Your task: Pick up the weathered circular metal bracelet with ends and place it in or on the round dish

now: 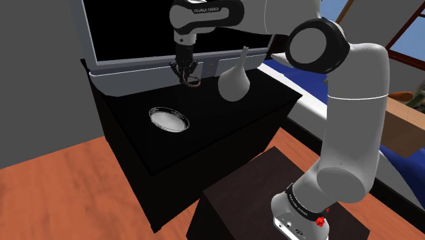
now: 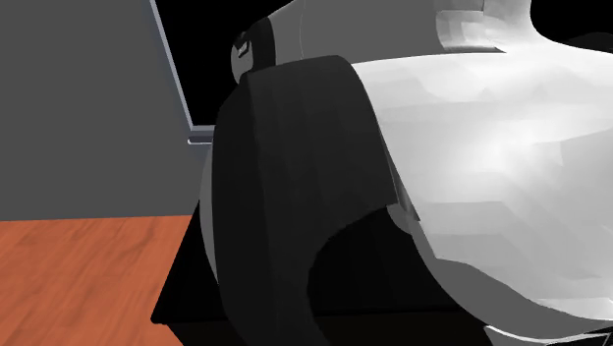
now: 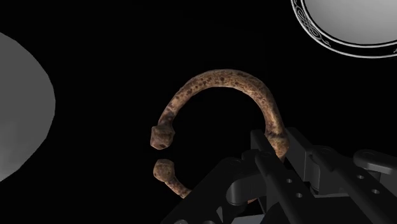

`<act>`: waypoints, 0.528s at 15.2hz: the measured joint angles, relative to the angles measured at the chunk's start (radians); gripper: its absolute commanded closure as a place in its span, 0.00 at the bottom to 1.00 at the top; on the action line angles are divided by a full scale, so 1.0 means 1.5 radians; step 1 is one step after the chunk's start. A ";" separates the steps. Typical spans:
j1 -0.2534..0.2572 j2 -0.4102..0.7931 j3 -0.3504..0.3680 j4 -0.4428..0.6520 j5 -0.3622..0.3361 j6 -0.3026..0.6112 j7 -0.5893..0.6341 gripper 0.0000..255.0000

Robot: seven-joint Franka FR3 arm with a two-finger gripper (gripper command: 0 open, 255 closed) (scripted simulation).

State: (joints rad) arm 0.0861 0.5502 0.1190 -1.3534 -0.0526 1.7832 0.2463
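A rusty brown open-ring bracelet [image 3: 219, 83] with knobbed ends is clasped at one side by my gripper [image 3: 278, 147], which is shut on it. In the shoulder view the gripper [image 1: 185, 71] hangs over the back of the black cabinet top, with the bracelet [image 1: 193, 81] dangling from its fingers. The round white dish [image 1: 169, 119] with a patterned rim lies on the cabinet top, nearer the camera and toward the shoulder view's left of the gripper. The wrist view catches the dish's rim [image 3: 331, 43] beyond the bracelet.
A white round-bellied vase [image 1: 235, 82] stands close to the gripper on the shoulder view's right. The black cabinet [image 1: 204, 143] drops to an orange wood floor [image 1: 61, 184]. A lower dark stand [image 1: 252, 198] carries the arm. The arm's body [image 2: 442, 177] blocks the second exterior view.
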 measured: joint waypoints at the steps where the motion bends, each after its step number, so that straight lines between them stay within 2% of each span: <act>1: 0.000 -0.002 0.000 0.006 0.000 -0.008 0.000 1.00; 5: 0.002 -0.004 0.001 0.037 0.001 -0.041 0.001 1.00; 8: 0.017 -0.034 0.008 -0.005 0.003 -0.029 0.024 1.00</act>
State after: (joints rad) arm 0.1110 0.4990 0.1315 -1.3612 -0.0480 1.7397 0.2816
